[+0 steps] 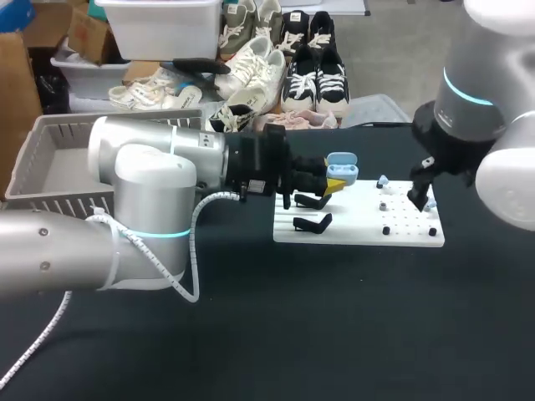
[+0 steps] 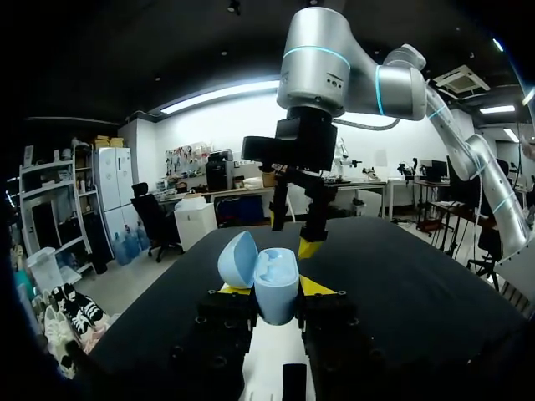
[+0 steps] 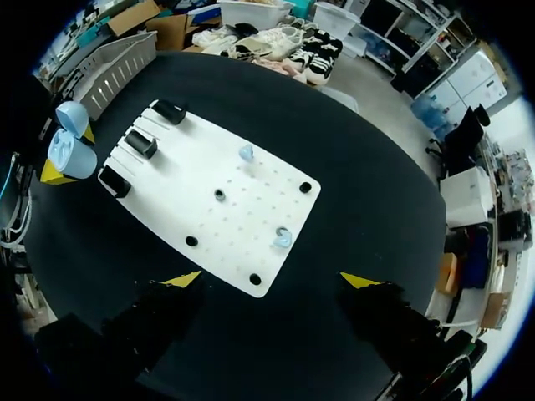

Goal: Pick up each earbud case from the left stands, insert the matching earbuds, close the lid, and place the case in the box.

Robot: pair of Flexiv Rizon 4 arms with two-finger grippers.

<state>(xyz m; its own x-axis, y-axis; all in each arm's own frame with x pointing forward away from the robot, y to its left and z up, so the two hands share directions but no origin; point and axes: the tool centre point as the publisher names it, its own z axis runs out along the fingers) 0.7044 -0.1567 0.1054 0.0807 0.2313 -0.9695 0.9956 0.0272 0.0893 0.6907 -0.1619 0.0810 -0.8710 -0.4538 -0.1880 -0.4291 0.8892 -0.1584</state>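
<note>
My left gripper (image 1: 332,185) is shut on a light blue earbud case (image 1: 341,166) whose lid stands open, held upright over the left end of the white board (image 1: 359,224). In the left wrist view the case (image 2: 276,286) sits between the yellow tips of the left gripper (image 2: 276,294), its lid (image 2: 238,259) swung aside and its wells empty. Two light blue earbuds (image 3: 246,152) (image 3: 282,238) rest on the board. My right gripper (image 1: 420,197) hangs open above the board's right end, and the right gripper (image 3: 272,280) holds nothing.
Three black stands (image 3: 140,142) line the board's left end, two of them (image 1: 311,212) visible below the case. A small grey piece (image 3: 219,195) and black pegs (image 3: 305,187) stick up from the board. A grey basket (image 1: 50,159) sits at the far left behind my left arm.
</note>
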